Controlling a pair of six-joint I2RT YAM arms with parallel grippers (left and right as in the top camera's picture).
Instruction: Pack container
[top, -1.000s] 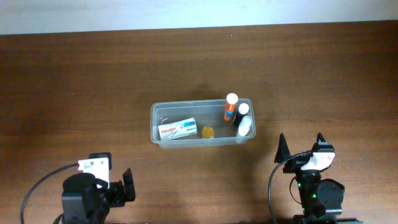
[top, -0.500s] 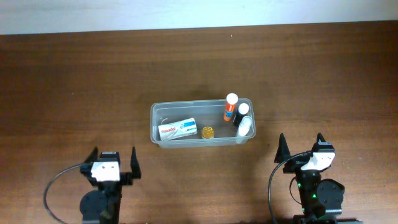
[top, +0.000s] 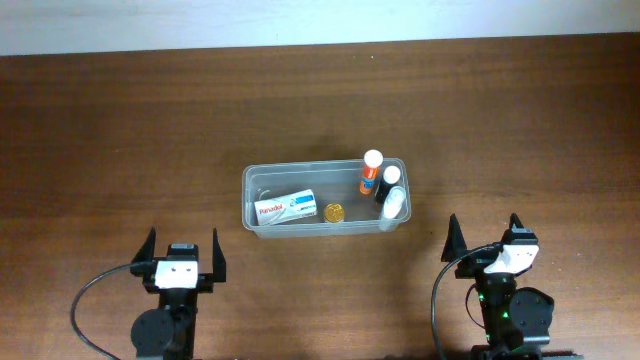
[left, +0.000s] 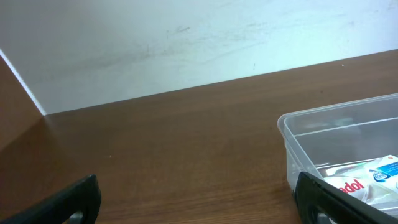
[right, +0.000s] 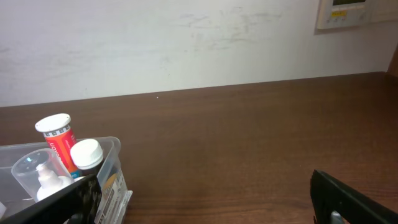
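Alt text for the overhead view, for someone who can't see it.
A clear container on a brown table holds a white box, gold disc and three bottles. The left end effector and right end effector sit open, empty.

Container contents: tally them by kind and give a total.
Boxes: 1, the white medicine box
Round pieces: 1, the gold round piece
Upright bottles and tubes: 3, the orange tube, black bottle, clear bottle
Total: 5, all inside the container

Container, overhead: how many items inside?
5, though some may be hidden: white box left of centre, gold disc beside it, and orange tube, black bottle, clear bottle at the container's right end.
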